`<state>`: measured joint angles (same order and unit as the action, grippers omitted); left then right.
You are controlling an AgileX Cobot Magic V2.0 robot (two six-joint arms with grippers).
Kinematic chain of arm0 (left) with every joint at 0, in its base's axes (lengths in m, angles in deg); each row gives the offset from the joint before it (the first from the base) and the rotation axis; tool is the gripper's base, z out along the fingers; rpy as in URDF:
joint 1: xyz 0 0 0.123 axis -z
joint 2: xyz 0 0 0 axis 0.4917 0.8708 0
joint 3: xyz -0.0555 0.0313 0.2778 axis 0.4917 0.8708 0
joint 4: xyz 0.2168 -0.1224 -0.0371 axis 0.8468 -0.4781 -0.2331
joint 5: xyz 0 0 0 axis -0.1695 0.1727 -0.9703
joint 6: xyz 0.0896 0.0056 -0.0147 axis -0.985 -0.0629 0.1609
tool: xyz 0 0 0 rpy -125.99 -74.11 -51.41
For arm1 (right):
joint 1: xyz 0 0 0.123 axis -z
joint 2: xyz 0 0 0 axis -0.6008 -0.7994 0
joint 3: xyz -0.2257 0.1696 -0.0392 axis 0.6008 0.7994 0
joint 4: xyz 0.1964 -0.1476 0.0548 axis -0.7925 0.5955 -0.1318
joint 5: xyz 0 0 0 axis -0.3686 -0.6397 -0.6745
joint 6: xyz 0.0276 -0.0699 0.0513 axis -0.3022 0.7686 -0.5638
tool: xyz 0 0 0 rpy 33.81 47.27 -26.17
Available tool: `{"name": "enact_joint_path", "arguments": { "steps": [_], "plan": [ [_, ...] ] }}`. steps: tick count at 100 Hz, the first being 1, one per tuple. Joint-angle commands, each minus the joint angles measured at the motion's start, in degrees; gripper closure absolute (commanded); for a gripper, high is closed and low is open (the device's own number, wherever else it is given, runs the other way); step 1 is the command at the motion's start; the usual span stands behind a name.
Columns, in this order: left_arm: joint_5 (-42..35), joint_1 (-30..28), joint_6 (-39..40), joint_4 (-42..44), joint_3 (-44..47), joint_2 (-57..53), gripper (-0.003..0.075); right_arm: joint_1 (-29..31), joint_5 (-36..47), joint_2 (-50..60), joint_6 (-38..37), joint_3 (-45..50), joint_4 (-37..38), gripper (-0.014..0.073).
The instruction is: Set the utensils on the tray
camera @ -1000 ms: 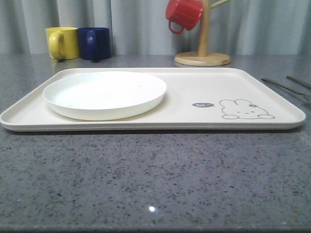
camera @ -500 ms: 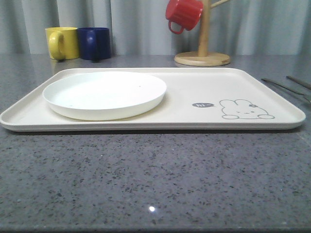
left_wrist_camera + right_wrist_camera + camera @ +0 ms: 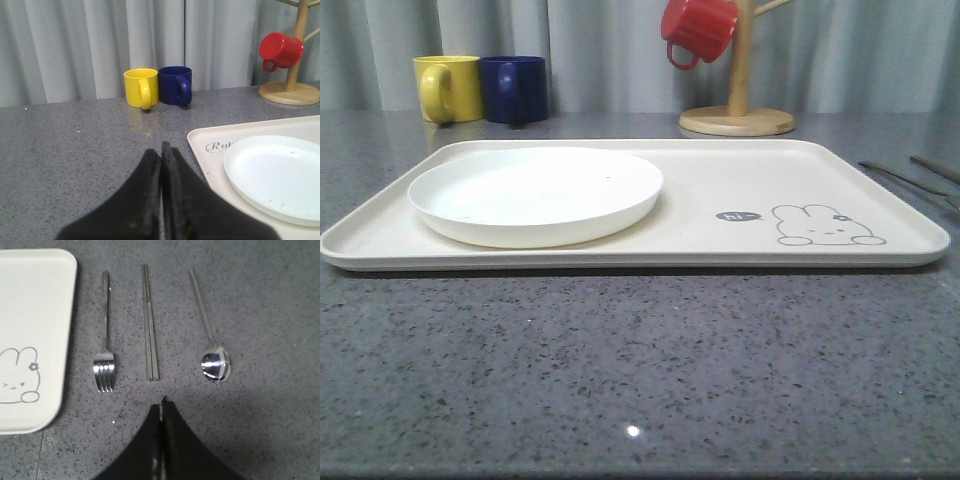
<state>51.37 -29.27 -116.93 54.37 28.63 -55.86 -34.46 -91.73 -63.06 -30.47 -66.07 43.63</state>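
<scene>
Tray [image 3: 720, 190]: big, stiff, cream, on countertop; white plate [image 3: 535, 195] on its left half.
Chopsticks [image 3: 149, 322]: off tray, betw. fork & spoon; thin, slick, prob. roll. Pinch mid-length.
Spoon [image 3: 210, 330]: light steel; take the handle.
Fork [image 3: 105, 335]: just beside tray edge; flat, hard to get under.
Right gripper [image 3: 161, 407]: clenched, empty, near chopstick tips.
Left gripper [image 3: 161, 152]: clenched, empty.

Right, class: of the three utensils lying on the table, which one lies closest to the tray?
The fork. It lies right beside the tray edge; the chopsticks come next, and the spoon lies farthest out.
</scene>
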Motion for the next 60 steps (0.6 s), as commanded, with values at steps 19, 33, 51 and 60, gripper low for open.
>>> {"name": "enact_joint_path", "arguments": {
  "steps": [19,33,51,60],
  "plan": [
    [-3.37,-0.10,0.07,-1.19,-1.47,0.45,0.0739,0.28,-2.17,-4.15,0.37,-2.12,-0.75,0.0301],
    [-3.37,-0.10,0.07,-1.19,-1.47,0.45,0.0739,0.28,-2.04,-4.57,0.37,-2.12,-1.43,0.0179],
    [-3.37,-0.10,0.07,-1.19,-1.47,0.45,0.0739,-0.73,-1.22,-8.26,0.81,-3.66,-4.38,0.0180],
    [-3.37,-0.10,0.07,-1.19,-1.47,0.45,0.0739,-2.61,-0.19,-12.37,1.09,-5.64,-5.14,0.0180]
  ]
}}
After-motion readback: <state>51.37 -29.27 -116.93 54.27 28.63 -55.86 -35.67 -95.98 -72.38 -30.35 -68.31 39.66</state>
